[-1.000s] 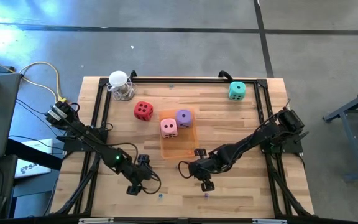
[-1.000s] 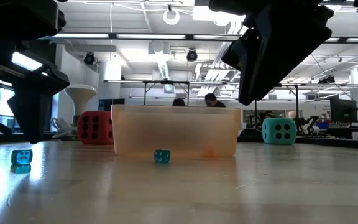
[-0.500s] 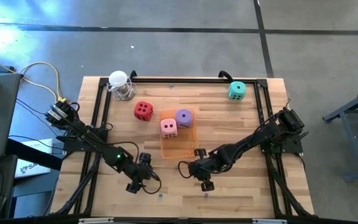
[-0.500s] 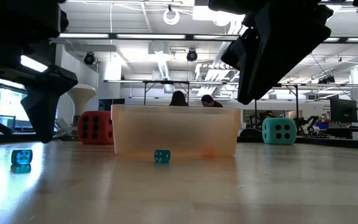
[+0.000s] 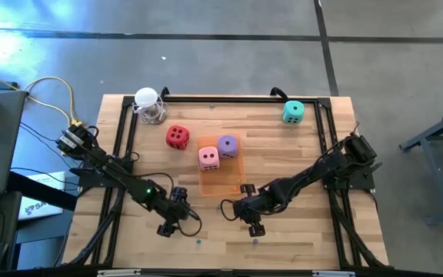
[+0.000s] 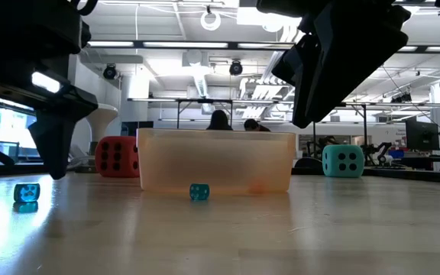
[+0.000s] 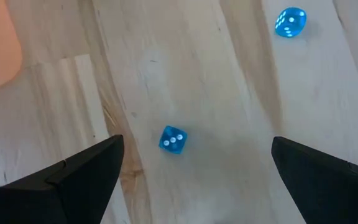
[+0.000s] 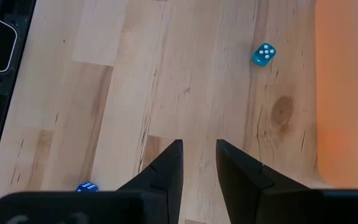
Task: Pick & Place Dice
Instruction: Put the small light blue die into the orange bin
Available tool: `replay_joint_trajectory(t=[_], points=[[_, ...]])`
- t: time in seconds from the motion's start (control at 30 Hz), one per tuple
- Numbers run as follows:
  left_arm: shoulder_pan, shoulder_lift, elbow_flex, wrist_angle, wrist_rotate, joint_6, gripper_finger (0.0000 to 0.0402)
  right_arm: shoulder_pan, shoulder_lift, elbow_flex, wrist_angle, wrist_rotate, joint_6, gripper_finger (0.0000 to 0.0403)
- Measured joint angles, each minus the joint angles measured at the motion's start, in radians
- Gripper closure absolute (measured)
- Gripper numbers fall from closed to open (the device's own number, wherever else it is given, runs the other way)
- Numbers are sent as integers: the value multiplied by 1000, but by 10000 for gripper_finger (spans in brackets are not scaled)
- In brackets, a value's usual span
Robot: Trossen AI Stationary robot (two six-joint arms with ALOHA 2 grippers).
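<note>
In the high view the red die (image 5: 178, 136) rests on the wood left of the orange tray (image 5: 220, 183). The pink die (image 5: 209, 158) and purple die (image 5: 227, 145) sit inside the tray's far end. The teal die (image 5: 293, 112) lies near the far right corner. In the low view the red die (image 6: 117, 157) and teal die (image 6: 342, 161) flank the tray (image 6: 216, 160). My left gripper (image 5: 172, 220) hovers open near the tray's near left corner, over bare wood (image 7: 197, 180). My right gripper (image 5: 242, 216) hangs partly open by the tray's near right corner (image 8: 199, 163).
Small translucent blue dice lie on the near half of the table (image 7: 173, 139) (image 7: 289, 22) (image 8: 263, 53) (image 6: 198, 192). A white round object (image 5: 148, 104) stands at the far left corner. Black frame rails (image 5: 125, 146) run along the table's sides. People sit in the room beyond.
My left gripper has edged toward the table's right and slightly toward the far edge, nearer the tray, staying open. The right arm and all the dice have kept still.
</note>
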Motion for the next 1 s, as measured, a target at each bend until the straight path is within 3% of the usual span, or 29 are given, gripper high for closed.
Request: replay_joint_trajectory(t=[1.0], points=[[0, 0, 0, 51, 2, -2, 2, 0, 0, 0, 9, 1, 0, 318]])
